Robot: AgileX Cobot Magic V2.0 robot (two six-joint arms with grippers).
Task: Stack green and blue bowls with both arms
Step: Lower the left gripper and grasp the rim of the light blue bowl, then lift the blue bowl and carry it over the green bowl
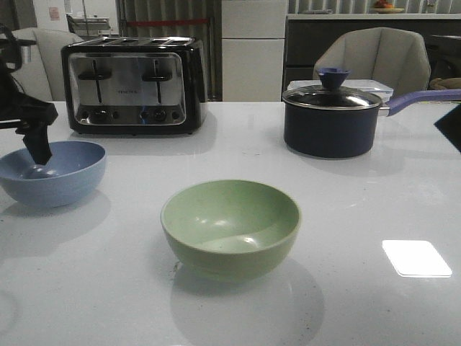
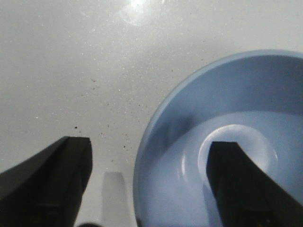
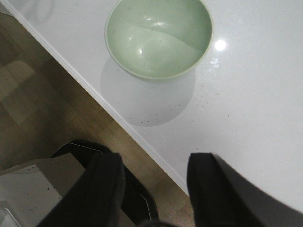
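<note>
The muted blue bowl (image 1: 54,173) stands at the left of the white table (image 1: 346,216). The pale green bowl (image 1: 230,227) stands upright near the middle front. My left gripper (image 1: 36,148) is open and straddles the blue bowl's rim. In the left wrist view (image 2: 150,144) one finger (image 2: 241,184) is inside the blue bowl (image 2: 189,189) and the other (image 2: 57,184) is outside over the table. My right gripper (image 3: 155,160) is open and empty, above the table's front edge and apart from the green bowl (image 3: 158,38). Only a dark part of the right arm (image 1: 450,126) shows in the front view.
A chrome and black toaster (image 1: 133,86) stands at the back left. A dark navy lidded pot (image 1: 331,119) with a purple handle stands at the back right. The table's front edge (image 3: 118,113) drops to a wooden floor (image 3: 42,85), with black hardware (image 3: 137,198) below.
</note>
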